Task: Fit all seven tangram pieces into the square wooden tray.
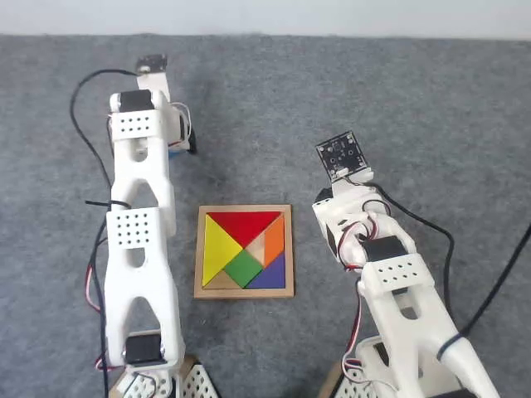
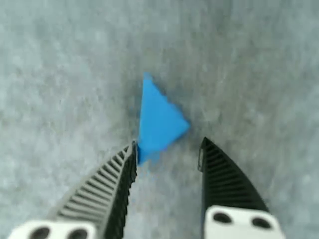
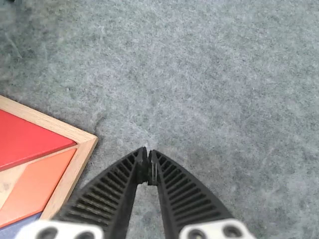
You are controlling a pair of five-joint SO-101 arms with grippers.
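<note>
My left gripper [image 2: 169, 144] hangs low over the grey worktop [image 1: 415, 99], jaws part open, with the blue triangle [image 2: 159, 119] lying flat just ahead of the fingertips, close against one of them and well apart from the square wooden tray [image 1: 245, 209]. My right gripper [image 3: 148, 152], closed on nothing, sits just beside a tray corner. The tray holds red, yellow, green, orange and violet pieces [image 1: 243, 224].

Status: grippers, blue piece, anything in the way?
Left gripper open, blue triangle at its fingertips, flat on the mat. Right gripper shut, empty, beside the wooden tray. Nothing seen between triangle and tray.
</note>
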